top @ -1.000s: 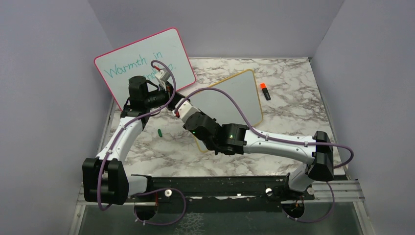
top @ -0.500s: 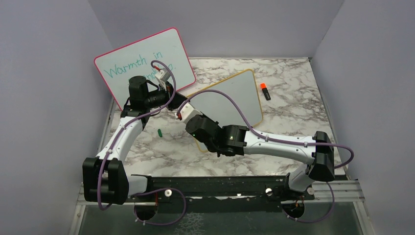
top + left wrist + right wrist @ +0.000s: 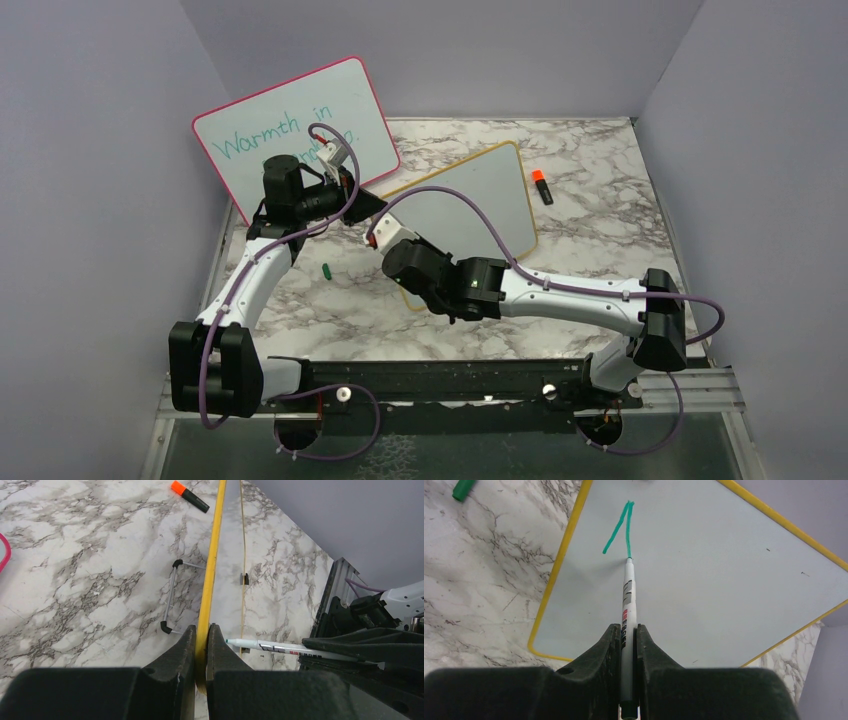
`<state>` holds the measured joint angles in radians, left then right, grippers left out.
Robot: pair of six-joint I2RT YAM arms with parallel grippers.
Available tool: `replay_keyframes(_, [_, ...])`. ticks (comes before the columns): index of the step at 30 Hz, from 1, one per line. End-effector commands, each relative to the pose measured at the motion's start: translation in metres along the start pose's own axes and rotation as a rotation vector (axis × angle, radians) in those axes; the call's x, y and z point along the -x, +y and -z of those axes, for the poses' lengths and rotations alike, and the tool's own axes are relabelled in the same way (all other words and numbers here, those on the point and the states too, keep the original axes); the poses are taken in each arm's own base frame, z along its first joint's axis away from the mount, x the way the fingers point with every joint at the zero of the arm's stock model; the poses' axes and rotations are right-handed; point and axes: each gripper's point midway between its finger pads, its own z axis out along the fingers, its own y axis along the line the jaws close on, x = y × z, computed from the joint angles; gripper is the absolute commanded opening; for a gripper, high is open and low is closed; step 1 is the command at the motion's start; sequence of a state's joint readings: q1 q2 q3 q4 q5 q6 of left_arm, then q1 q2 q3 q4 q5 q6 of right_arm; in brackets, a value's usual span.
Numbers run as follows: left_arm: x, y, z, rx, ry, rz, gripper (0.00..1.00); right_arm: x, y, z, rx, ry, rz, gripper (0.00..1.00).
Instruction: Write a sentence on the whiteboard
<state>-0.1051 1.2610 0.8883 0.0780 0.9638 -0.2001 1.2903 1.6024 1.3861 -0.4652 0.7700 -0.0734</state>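
The whiteboard [image 3: 480, 200], with its yellow frame, stands tilted on the marble table. My left gripper [image 3: 201, 634] is shut on the board's yellow edge [image 3: 214, 555], seen edge-on in the left wrist view. My right gripper [image 3: 626, 630] is shut on a white marker [image 3: 628, 592]. The marker's tip touches the board face [image 3: 724, 575]. Of the sentence, only two teal strokes [image 3: 620, 527] show, joined at the top like a narrow peak. The marker tip rests at the lower end of the right stroke.
A larger pink-framed whiteboard [image 3: 300, 125] with teal writing leans at the back left, behind my left arm. The green marker cap [image 3: 327, 269] lies on the table left of the board. An orange highlighter [image 3: 541, 186] lies at the back right. The board's wire foot [image 3: 170, 597] rests on the table.
My right gripper has slid slightly toward the near side with the marker against the board. The left arm has kept still on the frame.
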Motion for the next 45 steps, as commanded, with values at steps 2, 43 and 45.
replay_keyframes(2, [-0.012, 0.005, -0.004, 0.019, 0.042, 0.001, 0.0, -0.011, -0.003, -0.002, -0.018, 0.027, 0.003, 0.0])
replay_keyframes(43, [-0.015, 0.0, -0.006, -0.011, 0.053, 0.001, 0.0, 0.041, -0.029, -0.006, -0.093, -0.111, -0.009, 0.0])
replay_keyframes(45, [-0.015, 0.0, -0.006, -0.011, 0.053, 0.0, 0.0, 0.043, -0.03, -0.007, -0.096, -0.116, -0.01, 0.0])
